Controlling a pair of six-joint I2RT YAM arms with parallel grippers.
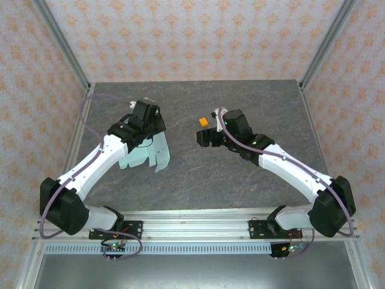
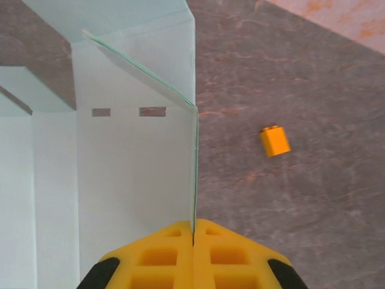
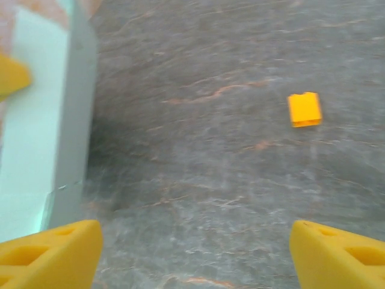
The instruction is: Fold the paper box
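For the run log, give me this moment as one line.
left gripper: shut on paper box edge | right gripper: open, empty | orange cube: loose on table

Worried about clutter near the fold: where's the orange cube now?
Top view: the orange cube lies loose on the table, centre-far, just beyond the open right gripper and well right of the paper box pinched by the left gripper.
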